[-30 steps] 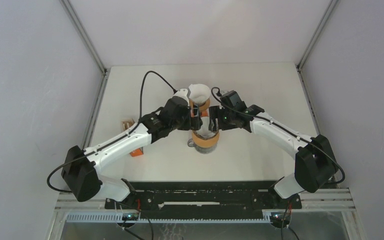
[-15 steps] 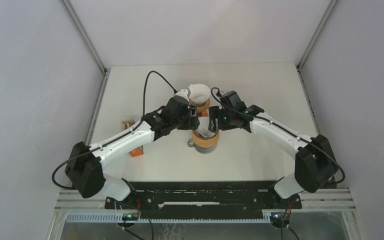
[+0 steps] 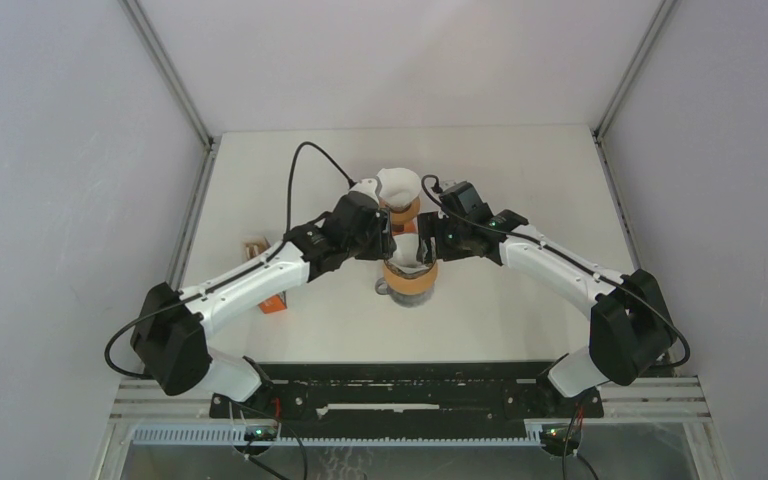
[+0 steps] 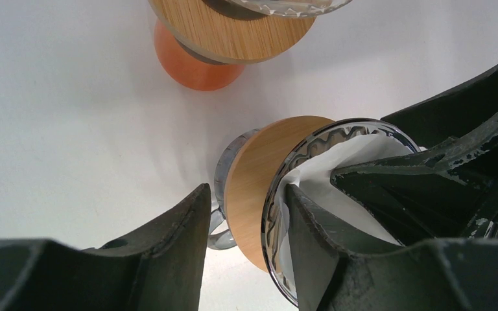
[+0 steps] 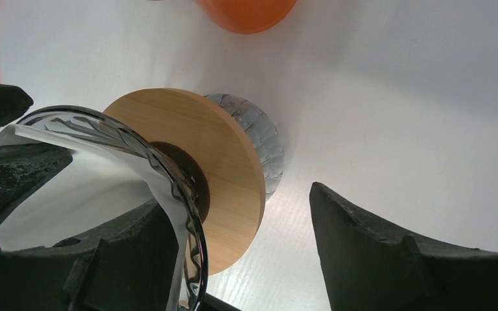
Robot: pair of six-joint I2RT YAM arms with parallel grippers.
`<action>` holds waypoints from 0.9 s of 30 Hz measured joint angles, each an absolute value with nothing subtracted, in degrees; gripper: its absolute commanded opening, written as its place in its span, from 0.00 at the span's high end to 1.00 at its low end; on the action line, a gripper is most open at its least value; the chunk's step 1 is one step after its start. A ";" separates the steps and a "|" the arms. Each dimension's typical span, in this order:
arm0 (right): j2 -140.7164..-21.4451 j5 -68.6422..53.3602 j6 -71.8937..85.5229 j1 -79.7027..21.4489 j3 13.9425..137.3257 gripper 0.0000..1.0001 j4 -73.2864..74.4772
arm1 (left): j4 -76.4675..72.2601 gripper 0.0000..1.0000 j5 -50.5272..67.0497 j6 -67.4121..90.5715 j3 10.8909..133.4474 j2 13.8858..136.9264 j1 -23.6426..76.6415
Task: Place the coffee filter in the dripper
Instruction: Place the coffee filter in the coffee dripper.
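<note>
Half-open left claw [image 4: 246,194] and wide-open right claw [image 5: 237,201] straddle wood-collared glass dripper [image 4: 259,168] rim, inner fingers [image 4: 337,259] on white paper filter [image 4: 327,162], neither clamped.

A robotics lab cell: a white surface [image 3: 520,170] boxed by plain panels [image 3: 60,150], aluminium posts [image 3: 165,70], black mounting rail [image 3: 410,385] near.

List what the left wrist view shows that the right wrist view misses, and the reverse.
Left wrist only: a second wooden disc on the orange cup. Right wrist only: the corner of the orange and black box. Both: the wood-collared dripper, the white filter sitting in it, and the orange cup.
</note>
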State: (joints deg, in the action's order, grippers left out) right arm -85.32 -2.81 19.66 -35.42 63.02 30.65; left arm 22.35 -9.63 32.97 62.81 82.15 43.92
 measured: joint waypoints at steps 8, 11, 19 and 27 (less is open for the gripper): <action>-84.82 -3.09 19.66 -35.42 63.02 0.22 30.65 | 22.72 0.45 -9.74 32.95 62.81 82.13 44.62; -83.64 -3.49 19.66 -35.42 63.02 0.22 30.63 | 23.29 0.44 -9.80 32.93 62.81 82.13 44.91; -81.54 -4.64 19.73 -35.40 63.02 0.21 30.20 | 23.94 0.41 -9.80 32.91 62.81 82.13 45.30; -80.84 -5.61 19.84 -35.29 63.02 0.21 30.09 | 24.18 0.40 -9.80 32.91 62.81 82.06 45.32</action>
State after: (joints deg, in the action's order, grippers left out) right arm -80.84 -5.61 19.84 -35.29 63.02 30.09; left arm 24.18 -9.80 32.91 62.81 82.06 45.32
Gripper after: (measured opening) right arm 0.794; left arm 0.600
